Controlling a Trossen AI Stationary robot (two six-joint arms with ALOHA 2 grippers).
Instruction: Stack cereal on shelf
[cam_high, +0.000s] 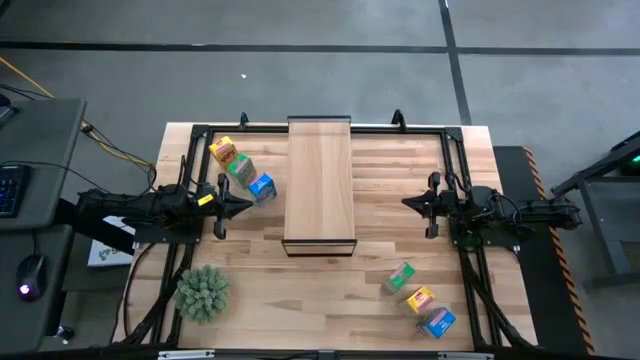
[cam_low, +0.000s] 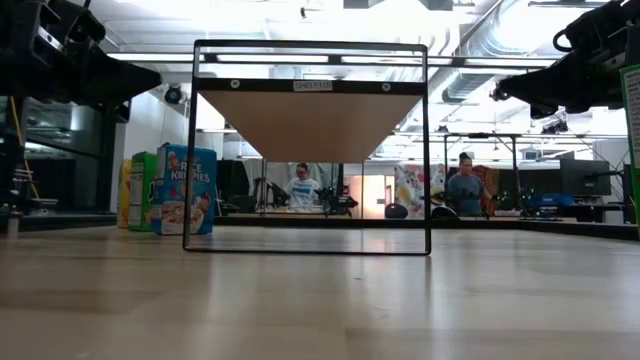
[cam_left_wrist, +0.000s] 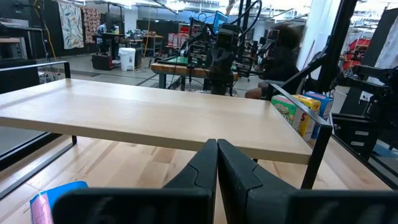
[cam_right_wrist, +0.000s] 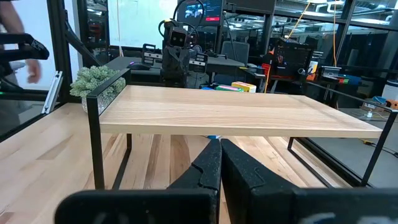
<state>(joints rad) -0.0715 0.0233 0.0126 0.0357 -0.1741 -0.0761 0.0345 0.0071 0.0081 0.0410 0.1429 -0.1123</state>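
Observation:
The shelf, a pale wood plank on a black frame, stands mid-table. Three cereal boxes stand in a row at the far left: yellow, green, blue; they also show in the low view. Three more stand at the near right: green, yellow-orange, blue. My left gripper is shut and empty, left of the shelf. My right gripper is shut and empty, right of the shelf.
A spiky green plant ball sits at the near left corner. A black frame rail runs around the table. People show in the room beyond the table.

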